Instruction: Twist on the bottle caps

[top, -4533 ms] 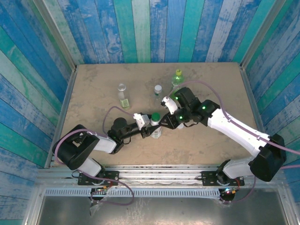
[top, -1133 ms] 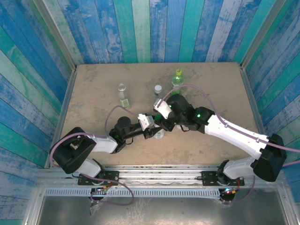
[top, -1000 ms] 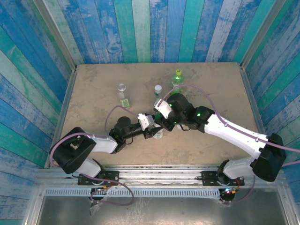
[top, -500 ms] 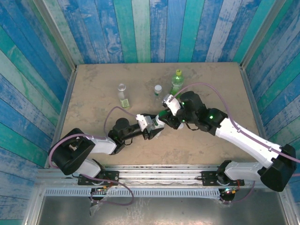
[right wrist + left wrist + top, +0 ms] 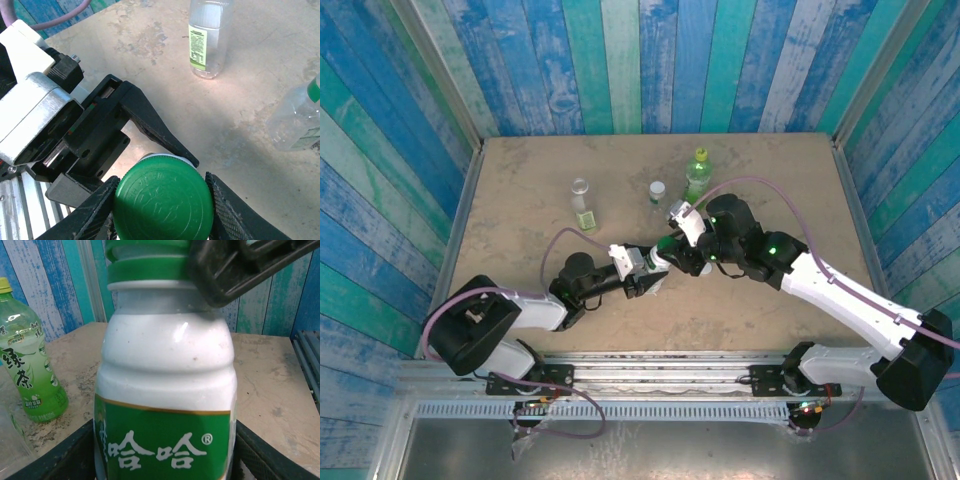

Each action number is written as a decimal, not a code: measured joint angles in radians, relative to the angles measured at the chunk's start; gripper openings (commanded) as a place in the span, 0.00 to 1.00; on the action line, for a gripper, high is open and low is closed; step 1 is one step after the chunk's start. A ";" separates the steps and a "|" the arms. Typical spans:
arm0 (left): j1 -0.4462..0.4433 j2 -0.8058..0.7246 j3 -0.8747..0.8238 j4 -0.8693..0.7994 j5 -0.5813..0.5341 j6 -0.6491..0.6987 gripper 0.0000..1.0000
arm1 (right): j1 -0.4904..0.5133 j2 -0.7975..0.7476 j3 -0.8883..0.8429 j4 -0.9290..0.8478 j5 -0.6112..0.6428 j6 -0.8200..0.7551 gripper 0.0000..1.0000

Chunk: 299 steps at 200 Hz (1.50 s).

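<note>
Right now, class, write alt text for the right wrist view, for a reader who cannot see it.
A dark green cap is pinched between the right fingers, atop a bottle held by the left fingers. Beyond, on the table, are a clear green-labelled bottle and another clear bottle at the right edge.

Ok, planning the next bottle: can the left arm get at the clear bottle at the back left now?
Probably not yet: the left claw is shut on the white bottle while the right claw grips its green cap. Otherwise the way to the clear bottle looks free.
</note>
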 measured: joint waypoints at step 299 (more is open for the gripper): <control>-0.002 -0.099 -0.027 -0.134 0.069 0.263 0.44 | 0.013 0.012 0.196 -0.380 -0.153 -0.694 0.65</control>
